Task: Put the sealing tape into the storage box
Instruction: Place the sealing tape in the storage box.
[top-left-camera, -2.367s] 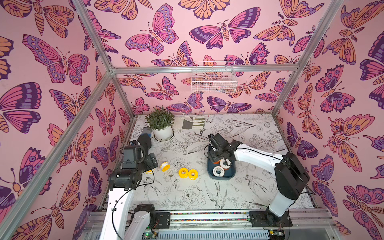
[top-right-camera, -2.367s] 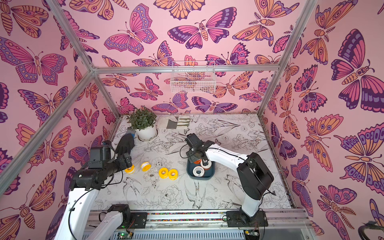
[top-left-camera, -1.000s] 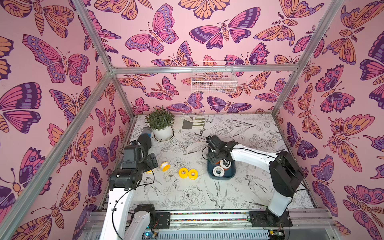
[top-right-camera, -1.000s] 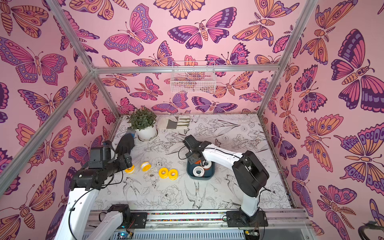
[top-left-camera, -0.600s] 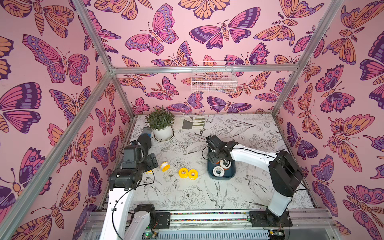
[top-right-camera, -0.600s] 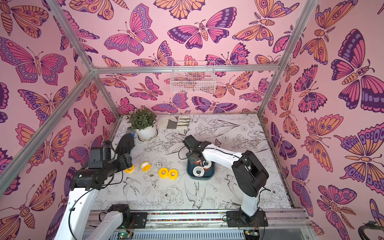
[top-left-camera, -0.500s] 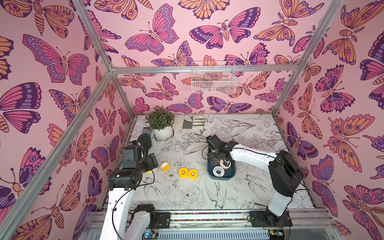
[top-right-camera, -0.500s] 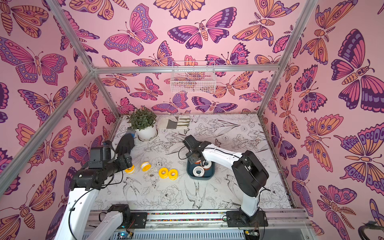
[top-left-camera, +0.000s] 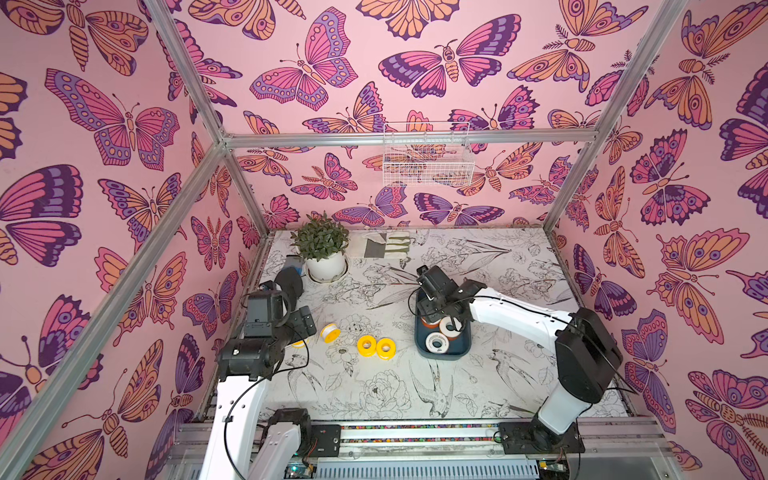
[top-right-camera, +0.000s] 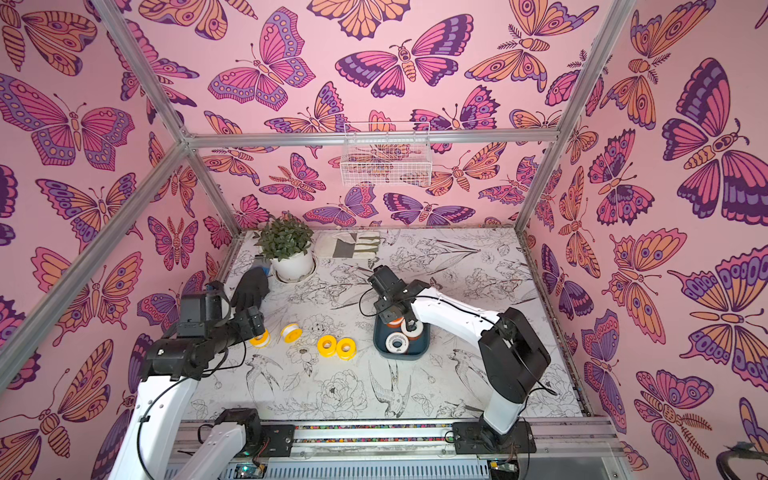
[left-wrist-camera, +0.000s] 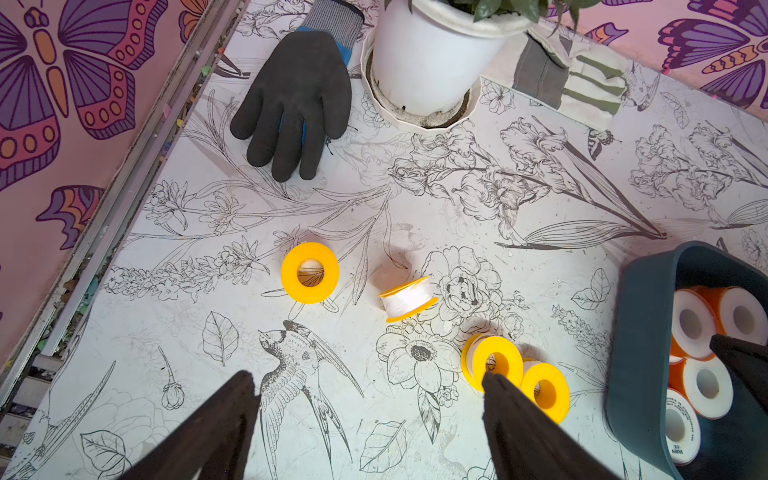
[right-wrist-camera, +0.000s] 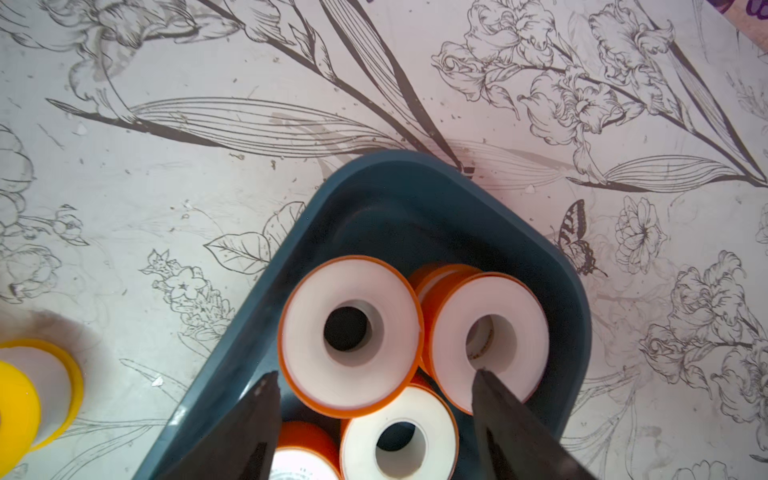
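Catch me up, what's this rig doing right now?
Two-arm robot, partway through filling the storage box with tape. The right gripper hangs open over the box, above several orange-spooled rolls already inside, gripping nothing. The left gripper is open and empty above the table, where four yellow-spooled rolls lie outside the box.

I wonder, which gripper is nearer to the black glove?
Left. The left gripper hangs a short way from the glove; the right gripper is across the table, over the box.
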